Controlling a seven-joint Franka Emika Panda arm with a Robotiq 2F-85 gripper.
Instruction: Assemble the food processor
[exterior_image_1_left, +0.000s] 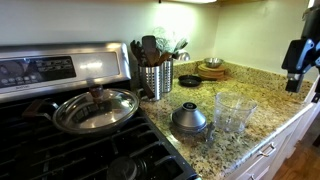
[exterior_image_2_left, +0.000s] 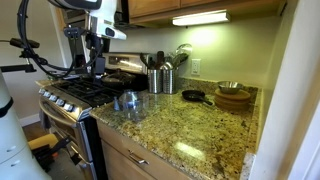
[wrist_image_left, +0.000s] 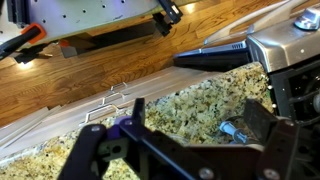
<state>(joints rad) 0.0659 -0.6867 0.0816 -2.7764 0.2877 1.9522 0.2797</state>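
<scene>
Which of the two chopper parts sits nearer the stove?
The dark grey dome top: it sits beside the stove edge, while the clear bowl stands beyond it, further along the counter.

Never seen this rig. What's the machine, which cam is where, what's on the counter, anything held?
It's one robot arm with a two-finger gripper. Two pictures come from cameras outside the robot, viewing a kitchen counter from different spots; the third is from the wrist, looking past the fingers at the granite. On the counter stand the chopper's dark dome top and its clear bowl, side by side, not joined. A lidded pan sits on the stove, a utensil holder beside it. The gripper is open and holds nothing.
</scene>
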